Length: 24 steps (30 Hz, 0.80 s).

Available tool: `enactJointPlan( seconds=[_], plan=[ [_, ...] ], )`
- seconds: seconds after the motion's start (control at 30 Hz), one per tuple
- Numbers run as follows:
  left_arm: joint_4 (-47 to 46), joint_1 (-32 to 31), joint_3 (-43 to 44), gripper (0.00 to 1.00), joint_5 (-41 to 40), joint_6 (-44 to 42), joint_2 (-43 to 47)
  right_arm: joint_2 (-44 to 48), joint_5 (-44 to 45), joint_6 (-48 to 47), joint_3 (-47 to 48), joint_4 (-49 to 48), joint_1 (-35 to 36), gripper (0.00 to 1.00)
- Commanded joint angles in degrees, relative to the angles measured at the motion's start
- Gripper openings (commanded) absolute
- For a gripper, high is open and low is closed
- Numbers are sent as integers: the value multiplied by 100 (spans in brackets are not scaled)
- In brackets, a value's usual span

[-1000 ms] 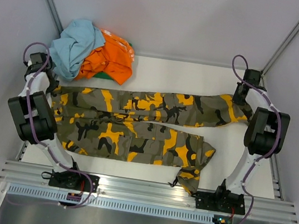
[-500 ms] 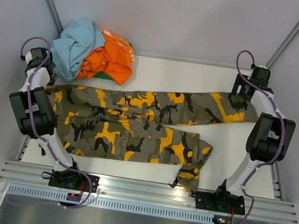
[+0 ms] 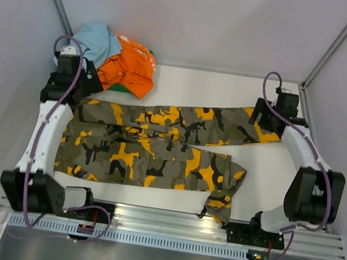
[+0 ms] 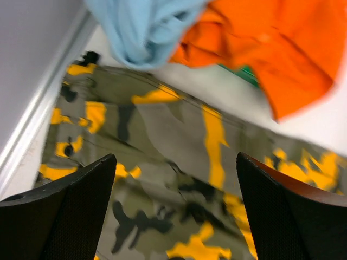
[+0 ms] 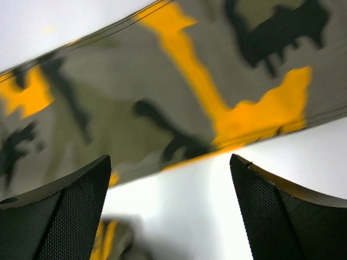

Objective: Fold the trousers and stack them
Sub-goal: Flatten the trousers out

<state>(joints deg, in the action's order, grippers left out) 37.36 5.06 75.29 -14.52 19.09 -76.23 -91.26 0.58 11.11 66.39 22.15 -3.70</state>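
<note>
Both arms have let go and lifted since a second ago: your left gripper [image 4: 174, 214] hangs wide apart over the waistband [image 4: 157, 96], your right gripper [image 5: 171, 216] wide apart over the far cuff [image 3: 270, 129]. The trousers [image 3: 158, 144] lie lengthwise across the table [image 3: 273, 184], apparently pulled straight for folding; the near cuff [image 3: 221, 206] crumples by the front edge.

The trousers [image 3: 158, 144] lie flat across the table [image 3: 200, 85], top end on the left, legs going right. The back leg goes further right than the front leg. The front leg's end bends toward the near edge. A heap of clothes [image 3: 109, 58] sits in the far left corner, just behind the top end. The left gripper [image 4: 174, 157] hangs over that end. The right gripper [image 5: 169, 157] hangs over the back leg's end.
</note>
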Motion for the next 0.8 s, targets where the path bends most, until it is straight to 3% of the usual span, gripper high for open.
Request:
enactJointPlan(
  seconds=[0.0, 0.13, 0.27, 0.43, 0.63, 0.77],
  plan=[
    [281, -381, -689, 96, 1117, 453, 1062, 1475, -417, 812, -895, 201, 238, 96],
    [105, -2012, -1182, 94, 1426, 859, 1312, 2769, -384, 1542, -1795, 859, 247, 92],
    [-202, -3597, -1385, 92, 1479, 1228, 988, 4008, -180, 2270, -2409, 1703, 247, 83],
    [-1300, -5467, -1613, 91, 1505, 1168, 513, 4310, -1121, 3115, -3043, 1784, 239, 81],
    [-2757, -7156, -1754, 92, 750, -149, -269, 4995, -1253, 4021, -4071, 855, 239, 67],
    [-3559, -7379, -1860, 91, 749, -529, -858, 4839, -1297, 4179, -4608, 247, 239, 64]
  ],
)
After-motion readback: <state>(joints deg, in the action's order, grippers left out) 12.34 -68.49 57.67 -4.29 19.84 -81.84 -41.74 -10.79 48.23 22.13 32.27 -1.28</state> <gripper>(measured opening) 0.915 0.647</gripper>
